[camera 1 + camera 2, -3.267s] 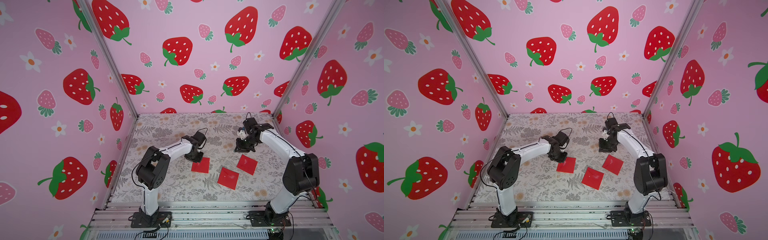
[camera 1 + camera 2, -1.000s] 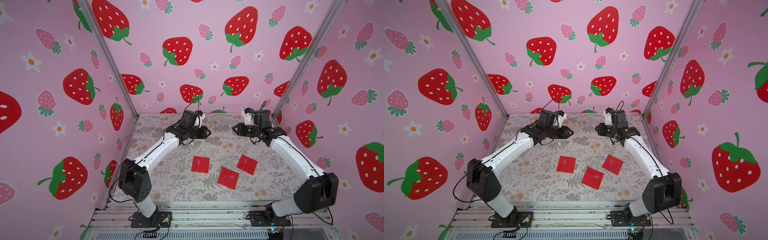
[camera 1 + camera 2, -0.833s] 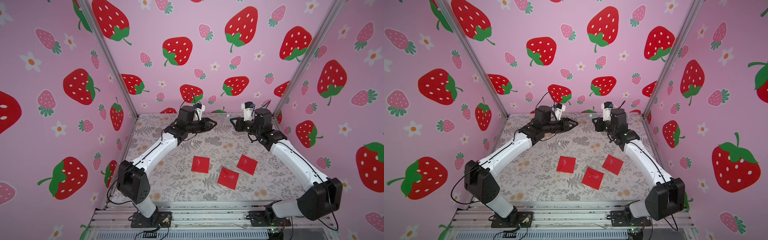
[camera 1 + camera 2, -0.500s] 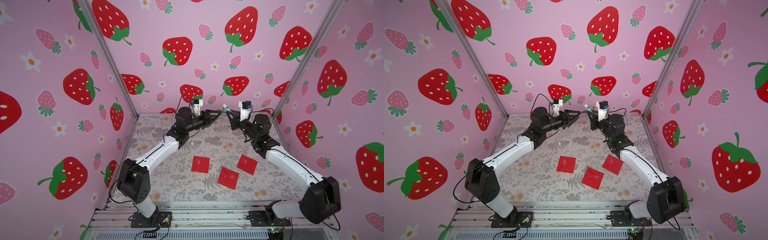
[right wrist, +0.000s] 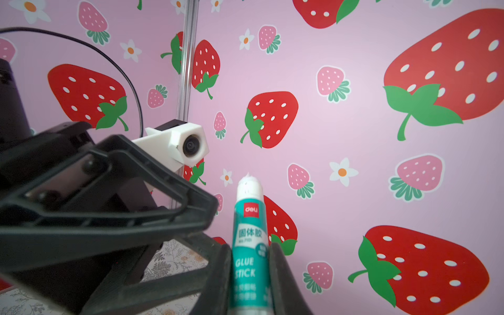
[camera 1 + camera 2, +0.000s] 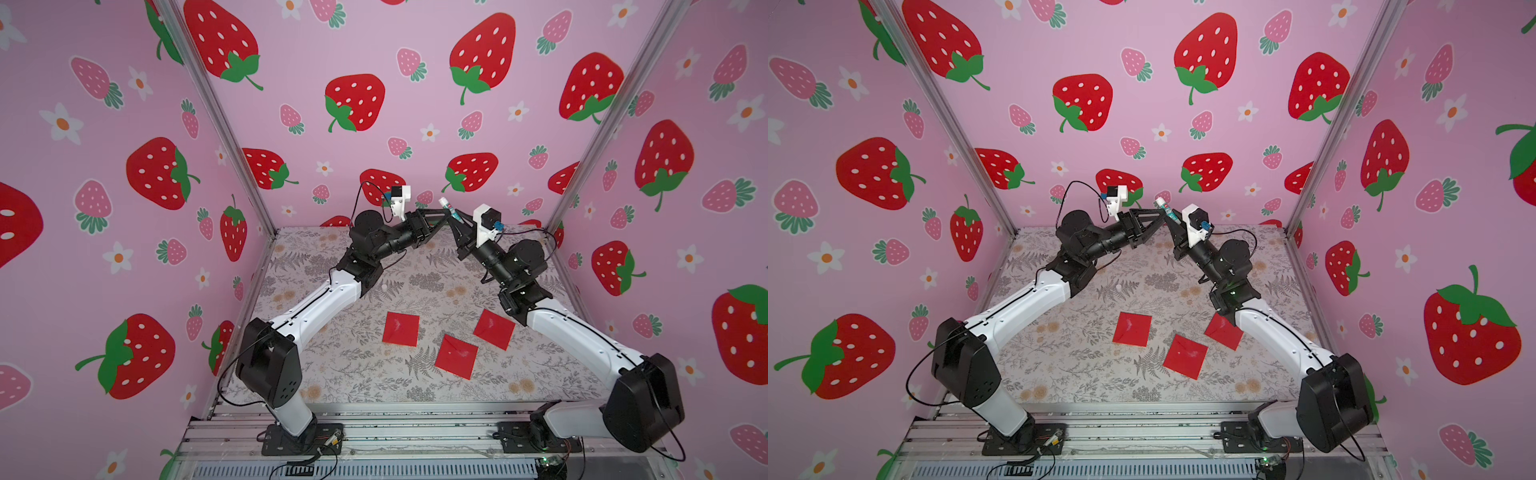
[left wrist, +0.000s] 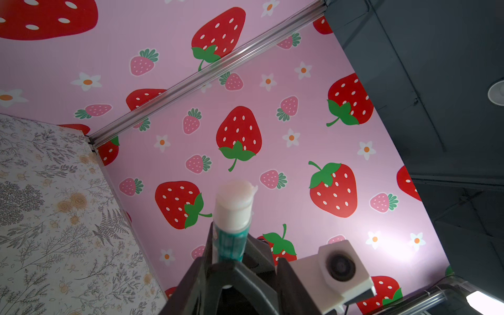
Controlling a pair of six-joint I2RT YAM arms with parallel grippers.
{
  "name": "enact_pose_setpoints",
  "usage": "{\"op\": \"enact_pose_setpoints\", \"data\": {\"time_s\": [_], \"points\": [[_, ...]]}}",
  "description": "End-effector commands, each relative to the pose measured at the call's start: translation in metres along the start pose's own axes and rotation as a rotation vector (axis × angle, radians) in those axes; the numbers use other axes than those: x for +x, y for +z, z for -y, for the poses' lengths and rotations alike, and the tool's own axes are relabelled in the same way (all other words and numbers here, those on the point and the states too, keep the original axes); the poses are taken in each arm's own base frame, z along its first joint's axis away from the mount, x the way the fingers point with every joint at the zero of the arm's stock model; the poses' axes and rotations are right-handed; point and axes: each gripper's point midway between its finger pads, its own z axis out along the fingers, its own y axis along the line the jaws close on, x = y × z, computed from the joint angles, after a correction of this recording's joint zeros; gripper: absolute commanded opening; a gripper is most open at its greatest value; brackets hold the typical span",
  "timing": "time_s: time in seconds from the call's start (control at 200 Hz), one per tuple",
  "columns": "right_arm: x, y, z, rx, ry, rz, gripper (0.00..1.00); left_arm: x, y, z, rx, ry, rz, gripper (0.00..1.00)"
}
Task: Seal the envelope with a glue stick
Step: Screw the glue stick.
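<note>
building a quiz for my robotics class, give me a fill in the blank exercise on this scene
The right gripper is shut on the glue stick, whose bare tip is ___.
On the table lie ___ red envelopes.
The left gripper hangs beside the stick, well ___ the envelopes.
Missing words: white; three; above.

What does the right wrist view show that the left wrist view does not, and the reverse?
Only the right wrist view: the printed words on the glue stick, and the left wrist camera. Only the left wrist view: the right wrist camera and the dark ceiling. Both: the glue stick with its white tip uncapped, against the strawberry wall.
</note>
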Motion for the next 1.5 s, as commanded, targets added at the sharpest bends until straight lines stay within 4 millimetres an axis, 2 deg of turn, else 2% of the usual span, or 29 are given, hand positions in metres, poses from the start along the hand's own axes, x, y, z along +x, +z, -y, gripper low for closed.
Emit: {"op": "enact_pose_setpoints", "data": {"time_s": [0.0,0.12,0.375,0.55,0.835,0.865,0.895,0.951,1.006,1.031,1.061,1.106,1.326,1.426,1.496], "points": [[-0.018,-0.005,-0.009,-0.026,-0.026,0.061,0.00,-0.008,0.004,0.023,0.061,0.070,0.015,0.35],[-0.017,-0.006,-0.014,-0.041,-0.024,0.058,0.00,-0.005,0.004,0.021,0.052,0.066,0.006,0.33],[-0.013,-0.008,-0.018,-0.044,-0.022,0.049,0.00,-0.012,0.001,0.022,0.025,0.114,0.042,0.30],[-0.013,-0.010,-0.023,-0.062,-0.012,0.052,0.00,-0.014,0.007,0.021,0.051,0.096,0.039,0.28],[-0.010,-0.008,-0.020,-0.037,0.001,0.042,0.00,-0.014,0.006,0.028,0.087,0.108,0.042,0.07],[-0.009,-0.009,-0.019,-0.033,0.007,0.036,0.00,-0.016,0.005,0.032,0.091,0.120,0.046,0.01],[-0.009,-0.010,-0.018,-0.027,0.013,0.033,0.07,-0.016,0.004,0.034,0.093,0.131,0.049,0.00],[-0.010,-0.013,-0.016,-0.013,0.042,0.018,0.31,-0.018,0.002,0.040,0.098,0.154,0.052,0.00],[-0.014,-0.018,-0.015,-0.002,0.095,0.007,0.49,-0.020,-0.001,0.045,0.100,0.183,0.053,0.00],[-0.016,-0.021,-0.015,-0.002,0.123,0.004,0.51,-0.020,-0.003,0.048,0.102,0.194,0.050,0.00],[-0.021,-0.025,-0.015,-0.004,0.162,0.005,0.58,-0.021,-0.005,0.052,0.107,0.212,0.049,0.00],[-0.028,-0.032,-0.016,-0.003,0.241,0.008,0.62,-0.023,-0.007,0.058,0.118,0.241,0.050,0.00],[-0.069,-0.056,-0.026,-0.068,0.755,0.016,0.64,-0.023,-0.017,0.096,0.202,0.331,0.033,0.00],[-0.081,-0.055,-0.033,-0.128,0.960,0.012,0.64,-0.023,-0.021,0.114,0.235,0.359,0.030,0.00],[-0.087,-0.053,-0.037,-0.170,1.074,0.013,0.63,-0.024,-0.022,0.118,0.219,0.371,0.027,0.00]]}}
